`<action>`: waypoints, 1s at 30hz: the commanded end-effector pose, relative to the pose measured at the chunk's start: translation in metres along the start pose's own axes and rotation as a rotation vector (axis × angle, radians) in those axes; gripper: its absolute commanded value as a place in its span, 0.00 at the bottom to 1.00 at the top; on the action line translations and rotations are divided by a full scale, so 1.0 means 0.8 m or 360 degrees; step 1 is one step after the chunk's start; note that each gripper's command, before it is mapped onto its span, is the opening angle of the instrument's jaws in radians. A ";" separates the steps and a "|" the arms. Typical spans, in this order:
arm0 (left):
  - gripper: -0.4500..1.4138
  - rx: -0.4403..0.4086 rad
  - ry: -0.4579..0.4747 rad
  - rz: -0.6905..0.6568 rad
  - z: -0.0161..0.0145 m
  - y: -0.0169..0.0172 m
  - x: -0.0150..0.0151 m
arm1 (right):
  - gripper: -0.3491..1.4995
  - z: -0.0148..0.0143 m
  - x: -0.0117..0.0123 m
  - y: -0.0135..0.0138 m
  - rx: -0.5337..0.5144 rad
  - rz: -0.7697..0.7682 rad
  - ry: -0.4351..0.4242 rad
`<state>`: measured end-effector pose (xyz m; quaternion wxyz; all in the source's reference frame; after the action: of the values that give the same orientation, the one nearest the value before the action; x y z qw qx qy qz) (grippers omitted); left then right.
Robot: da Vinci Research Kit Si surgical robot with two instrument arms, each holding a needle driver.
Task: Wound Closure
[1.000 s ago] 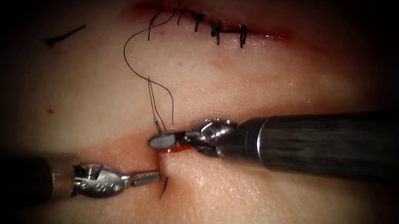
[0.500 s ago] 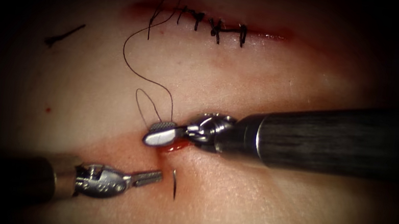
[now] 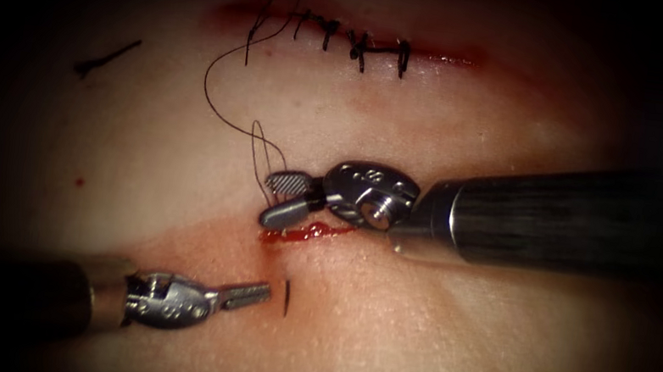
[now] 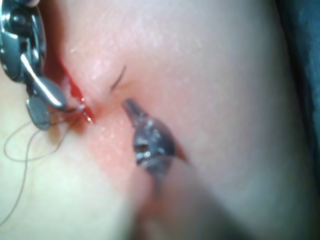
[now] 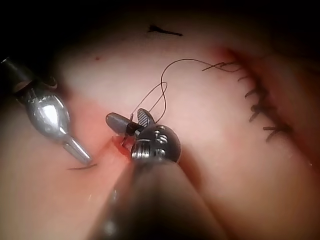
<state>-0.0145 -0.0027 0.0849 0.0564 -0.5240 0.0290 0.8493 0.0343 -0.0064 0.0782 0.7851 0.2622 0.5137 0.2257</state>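
My right tool (image 3: 282,198) hovers with its jaws open just above the left end of the lower cut (image 3: 308,231), which holds red fluid, and grips nothing. A loop of thread (image 3: 256,140) lies against its upper jaw and runs up to the stitched cut. A short dark piece of the needle (image 3: 286,298) sticks out of the tissue just below that cut; the rest is buried. My left tool (image 3: 259,292) lies shut and empty, its tip just left of the needle. The left wrist view has the needle (image 4: 118,79) beyond my left tool (image 4: 130,106).
A second cut (image 3: 350,43) higher on the tissue is closed by several dark stitches, with thread trailing off its left end. A cut end of thread (image 3: 109,58) lies on the tissue at the upper left. The right tool's shaft (image 3: 567,217) spans the right side.
My right tool's jaws went from shut to open, and the tool lifted slightly and turned. The needle's exposed piece shifted a little right. The thread loop changed shape. The left tool stayed still.
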 end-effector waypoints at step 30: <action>0.00 -0.0004 0.0003 -0.0003 0.0009 0.0008 -0.0004 | 0.00 0.0002 -0.0051 -0.0024 0.0130 0.0441 -0.0249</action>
<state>-0.0144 -0.0028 0.0848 0.0562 -0.5241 0.0287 0.8493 0.0325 -0.0100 0.0793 0.7731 0.3794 0.4162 0.2919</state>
